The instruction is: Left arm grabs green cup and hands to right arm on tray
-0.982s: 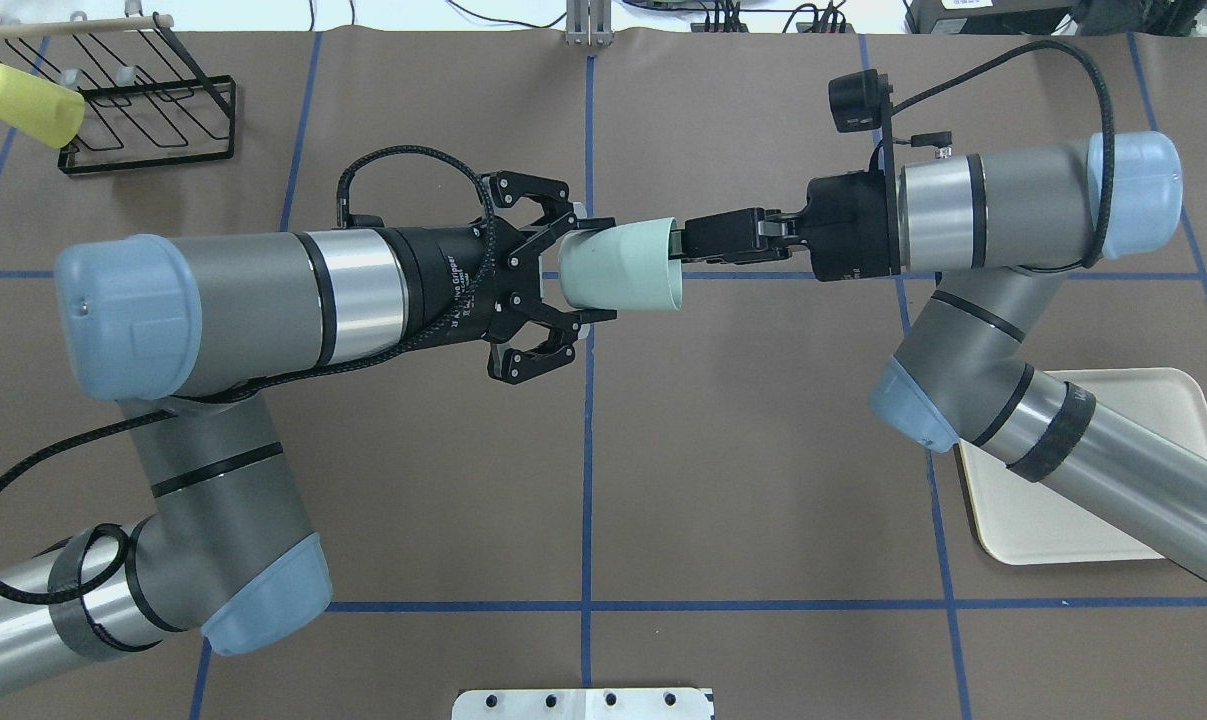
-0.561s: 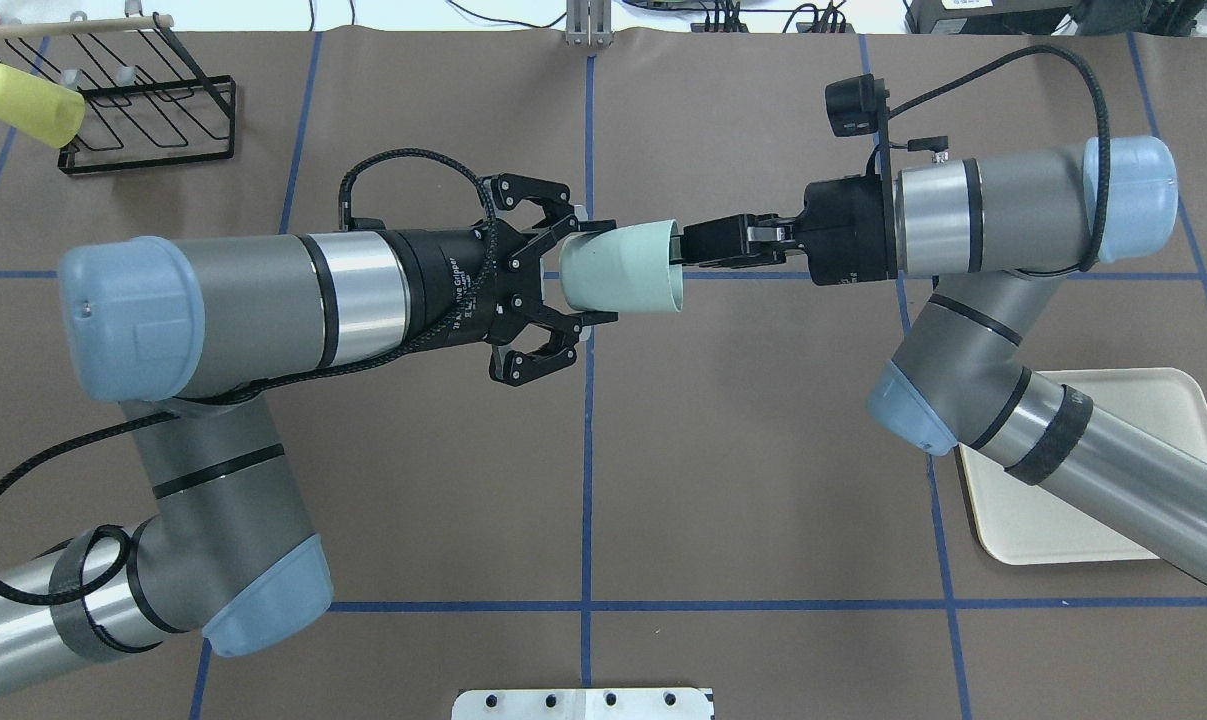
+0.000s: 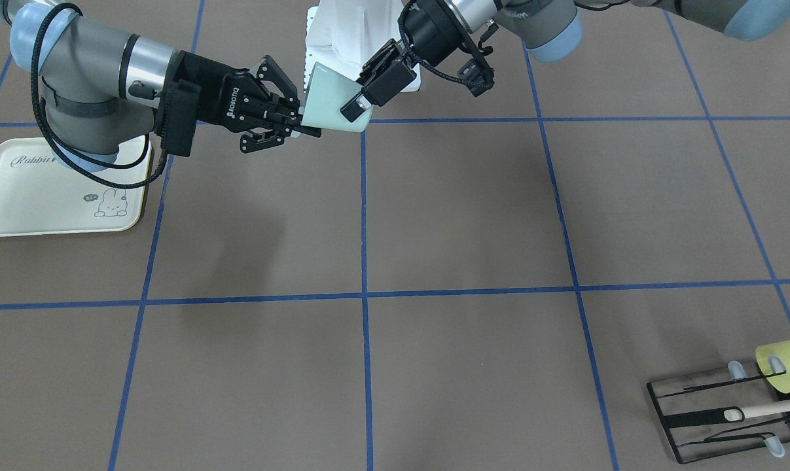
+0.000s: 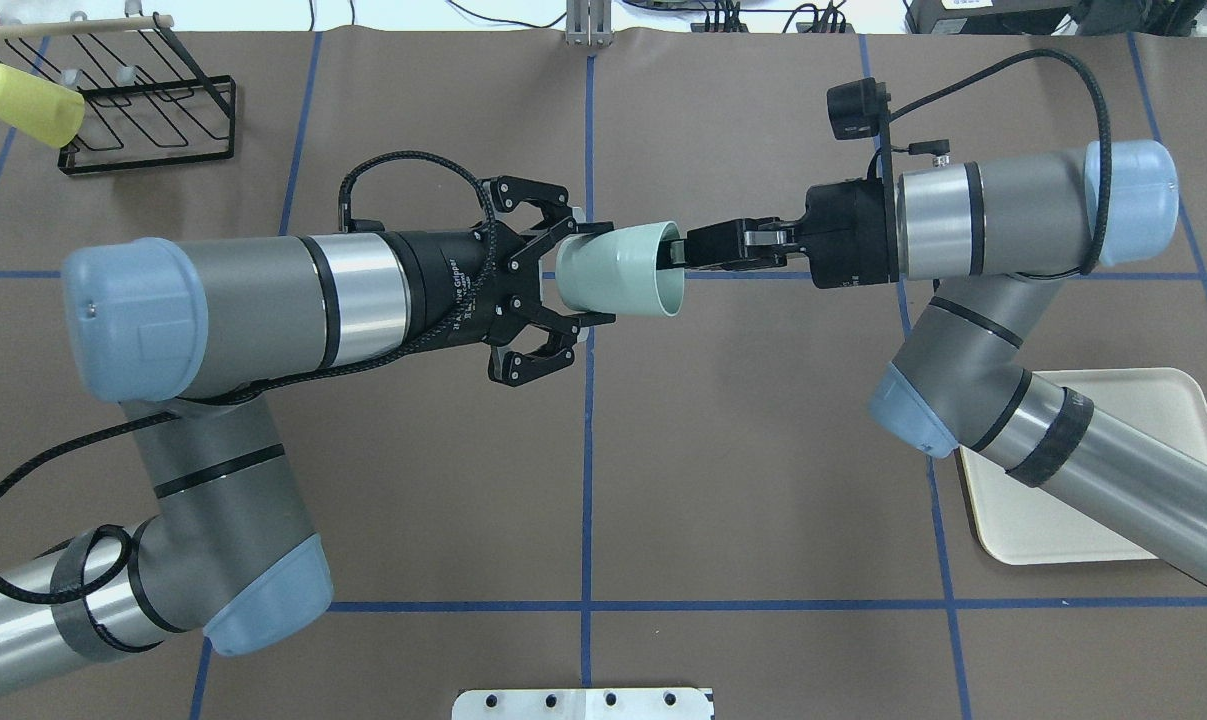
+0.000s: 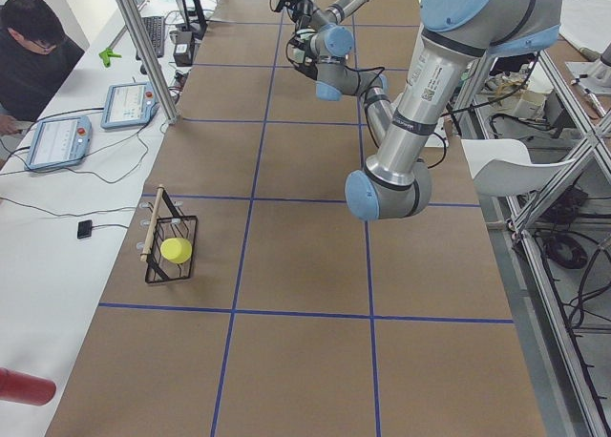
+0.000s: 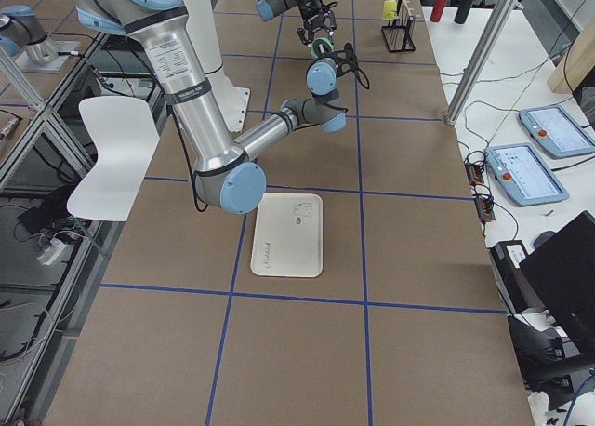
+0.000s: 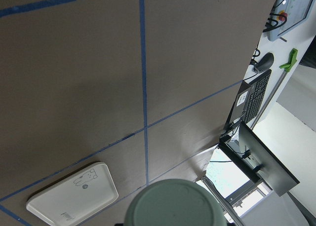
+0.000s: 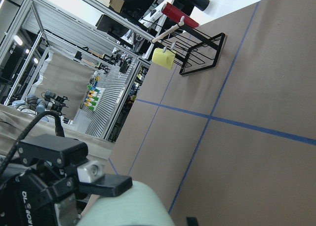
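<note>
right gripper (image 4: 675,252) pinches green cup (image 4: 631,278) rim; left gripper (image 4: 603,272) straddles base, grip unclear.

Robotics lab. Left arm (image 4: 243,300) and right arm (image 4: 1003,210), grey industrial type, at a brown-covered table (image 4: 763,450) marked with a blue tape grid (image 4: 588,450). Aluminium framing (image 5: 142,46) alongside. White side bench (image 5: 38,265) with teach pendants (image 5: 57,141), keyboard (image 7: 250,98), loose cables. Person (image 5: 33,51) seated there. Monitor (image 6: 558,286) nearby, shelving racks (image 8: 44,63) behind.
</note>
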Controlling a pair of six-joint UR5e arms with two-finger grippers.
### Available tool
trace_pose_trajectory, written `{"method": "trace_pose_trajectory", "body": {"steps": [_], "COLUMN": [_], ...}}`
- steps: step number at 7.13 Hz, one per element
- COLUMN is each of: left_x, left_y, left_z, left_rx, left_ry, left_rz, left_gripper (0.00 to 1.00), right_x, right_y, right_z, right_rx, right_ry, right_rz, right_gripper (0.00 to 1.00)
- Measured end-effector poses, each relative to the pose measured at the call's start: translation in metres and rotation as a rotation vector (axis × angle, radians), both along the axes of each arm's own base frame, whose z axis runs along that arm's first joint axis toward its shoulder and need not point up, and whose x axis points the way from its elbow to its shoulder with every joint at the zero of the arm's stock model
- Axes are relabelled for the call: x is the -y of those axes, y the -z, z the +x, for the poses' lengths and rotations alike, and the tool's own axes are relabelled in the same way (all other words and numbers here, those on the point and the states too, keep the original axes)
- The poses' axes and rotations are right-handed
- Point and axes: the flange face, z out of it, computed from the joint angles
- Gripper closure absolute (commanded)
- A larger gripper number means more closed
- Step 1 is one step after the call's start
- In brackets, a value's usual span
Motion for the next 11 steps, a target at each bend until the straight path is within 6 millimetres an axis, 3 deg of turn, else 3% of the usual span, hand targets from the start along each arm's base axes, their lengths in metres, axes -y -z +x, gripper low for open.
{"method": "trace_pose_trajectory", "body": {"steps": [7, 9, 11], "left_x": [0.004, 0.005, 0.006], "left_y": [-0.007, -0.009, -0.011], "left_z": [0.006, 0.006, 0.006], "left_rx": [0.031, 0.034, 0.042], "left_ry": [0.008, 0.01, 0.014], "left_rz": [0.018, 0.016, 0.02], "left_gripper": [0.0, 0.0, 0.0], "right_x": [0.005, 0.016, 0.038], "right_y": [-0.017, -0.039, -0.059], "right_z": [0.003, 0.016, 0.045], "right_rx": [-0.017, -0.048, -0.094], "right_ry": [-0.037, -0.083, -0.154], "right_rz": [-0.028, -0.059, -0.098], "right_gripper": [1.0, 1.0, 1.0]}}
